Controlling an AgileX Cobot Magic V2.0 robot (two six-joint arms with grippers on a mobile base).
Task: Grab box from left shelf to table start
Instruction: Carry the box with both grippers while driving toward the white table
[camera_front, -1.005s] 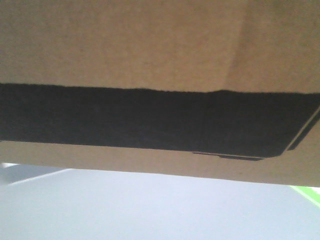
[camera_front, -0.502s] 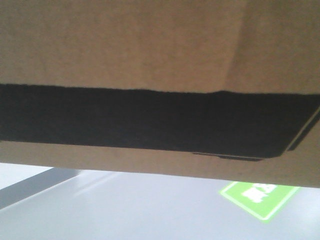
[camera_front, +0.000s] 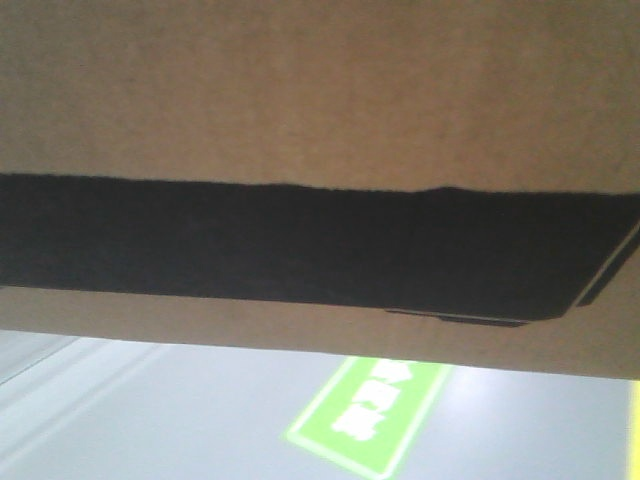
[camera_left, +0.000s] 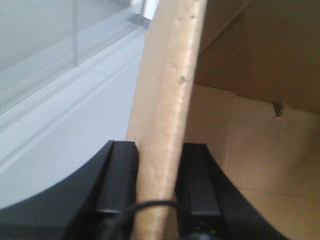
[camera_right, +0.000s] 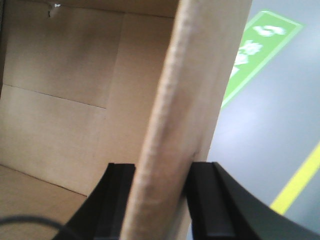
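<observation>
- Claws: your left gripper (camera_left: 159, 170) is clamped on one cardboard wall of the box (camera_front: 320, 100), one black finger inside and one outside; your right gripper (camera_right: 162, 195) pinches the opposite wall the same way
- Box position: it hangs between the two arms with its open inside facing both wrist cameras; in the front view it fills the upper part of the picture, close to the lens, with grey floor (camera_front: 150, 420) showing below it
- Done, as I judge it: the lift-off looks complete, since no left shelf or silver rail shows in any view and nothing supports the box but your claws
- Left to do: the table is not in view either, so you have the carry to finish, then the set-down and release
- Writing on the box: the black panel (camera_front: 300, 240) with its pale outline (camera_front: 610, 265) shows no readable lettering from here
- Writing beyond: the green marking (camera_front: 365, 415) on the floor carries white characters, too blurred to read; a yellow line (camera_right: 297, 185) runs at far right
</observation>
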